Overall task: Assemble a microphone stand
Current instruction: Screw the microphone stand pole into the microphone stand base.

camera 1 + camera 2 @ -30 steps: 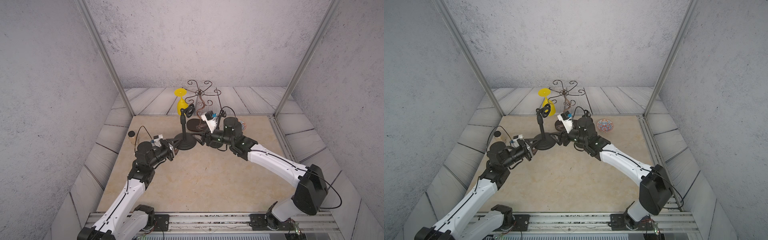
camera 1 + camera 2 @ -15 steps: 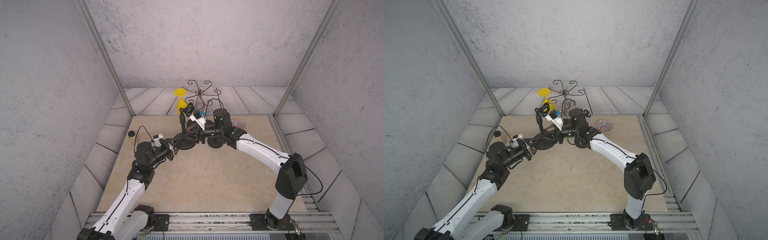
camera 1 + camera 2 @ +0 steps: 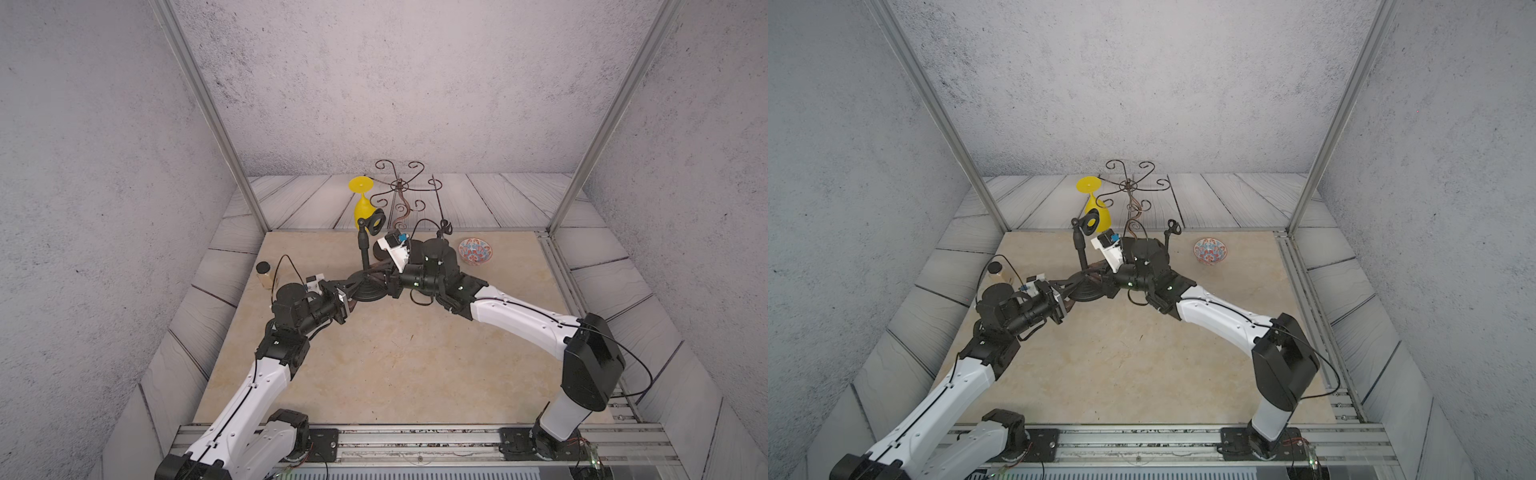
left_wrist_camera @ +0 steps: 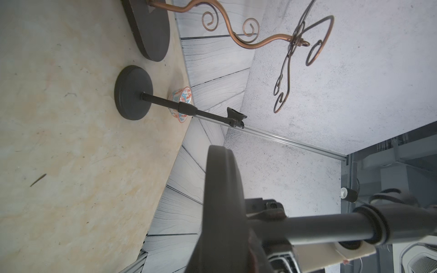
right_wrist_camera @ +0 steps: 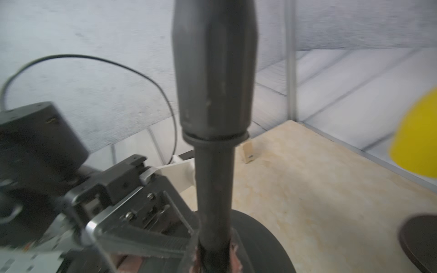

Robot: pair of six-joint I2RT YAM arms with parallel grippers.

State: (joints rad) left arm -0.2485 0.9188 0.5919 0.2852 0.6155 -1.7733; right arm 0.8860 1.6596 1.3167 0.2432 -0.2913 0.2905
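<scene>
While my left gripper (image 3: pixel 347 296) pinches the rim of the round base (image 3: pixel 374 293) and my right gripper (image 3: pixel 385 282) clamps the pole (image 3: pixel 364 249) just above that base, I'd best twist gently, pole plumb.

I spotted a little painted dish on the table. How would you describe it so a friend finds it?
Start at the tan table, then go to its far edge, toward the metal post on the robot's right. A small round bowl sits there. It is the only thing with a red and blue pattern, unlike the slim black stand beside it and the plain yellow glass.
</scene>
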